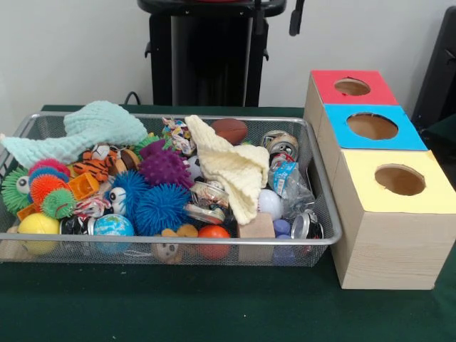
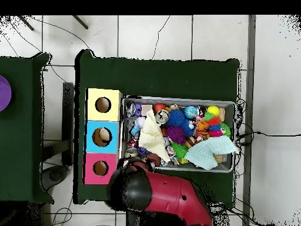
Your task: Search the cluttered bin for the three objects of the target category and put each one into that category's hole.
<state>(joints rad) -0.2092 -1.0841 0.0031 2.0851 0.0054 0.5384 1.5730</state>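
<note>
Wire-mesh bin [image 1: 324,235] is stuffed: spiky rubber balls [image 1: 160,206], knitted cloths [image 1: 228,167], a striped plush tiger [image 1: 96,167]. End effector's in view, wide open.

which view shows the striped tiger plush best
The front view: the tiger plush lies in the bin below the mint cloth, its stripes plain. The overhead view shows only a small orange patch among the balls.

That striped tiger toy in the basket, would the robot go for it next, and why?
Probably no: the hand is over the bin's far right corner, away from the tiger. It lies exposed on top beside the mint cloth, while the arm sits drawn back at the bin's edge, its hand open.
</note>
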